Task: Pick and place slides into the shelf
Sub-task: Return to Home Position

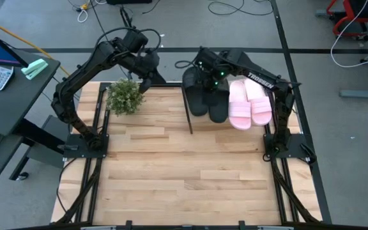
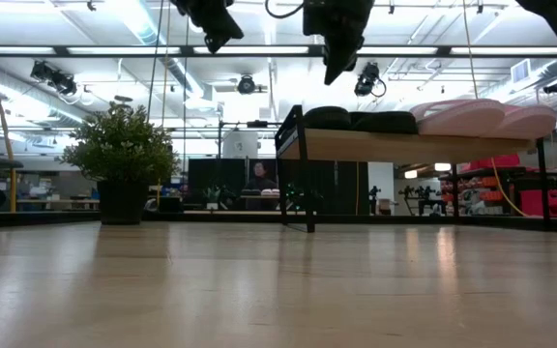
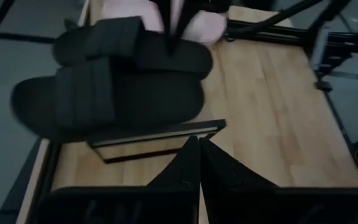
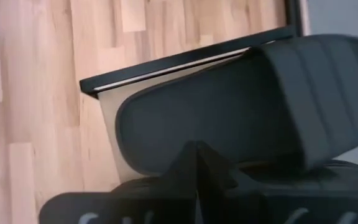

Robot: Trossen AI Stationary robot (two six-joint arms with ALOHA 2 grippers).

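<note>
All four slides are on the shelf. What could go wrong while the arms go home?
The right gripper hangs close above the black slides; pulling back low, it could drag one off. The outer black slide lies at the shelf's end edge, so a small nudge might tip it. The left gripper hangs near the plant and could knock it.

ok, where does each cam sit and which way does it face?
High: above the table, straight down; both arms, left gripper near the potted plant, right gripper over the black slides.
Low: table-top height, level across toward the shelf; both grippers hang in from the top.
Left wrist: past its shut fingers toward the black slides.
Right wrist: past its shut fingers down on the black slides.
Shared: both wrist views catch the shelf's board edge under the black slides.
</note>
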